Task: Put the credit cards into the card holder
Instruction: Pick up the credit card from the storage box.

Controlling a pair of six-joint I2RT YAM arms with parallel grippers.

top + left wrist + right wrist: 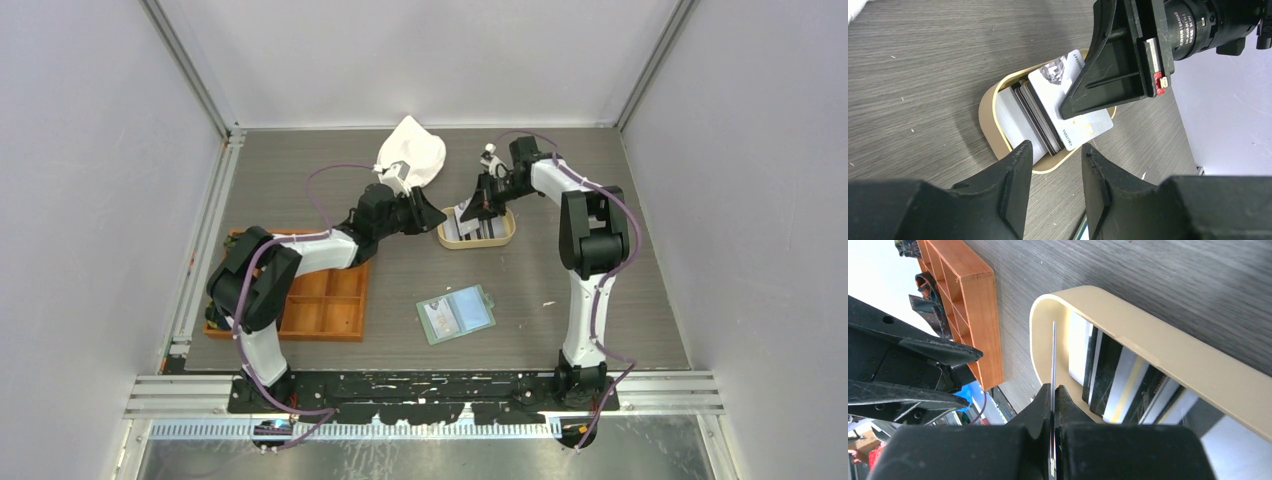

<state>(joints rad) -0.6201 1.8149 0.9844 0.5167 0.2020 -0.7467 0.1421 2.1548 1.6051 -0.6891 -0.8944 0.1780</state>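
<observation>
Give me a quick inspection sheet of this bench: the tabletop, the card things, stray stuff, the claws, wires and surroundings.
Surface: grey wood-grain table.
Job's things: credit cards stand on edge in the tan oval tray; card holder lies open, apart from the tray.
Clutter: orange compartmented tray partly under the left arm; white cloth at the back.
Grippers: right gripper shut on one white card, tilted up out of the stack; left gripper open, empty, beside the tray.
Cables: purple cables along both arms; no snag seen.
Surroundings: pale walls, metal frame rails.
</observation>
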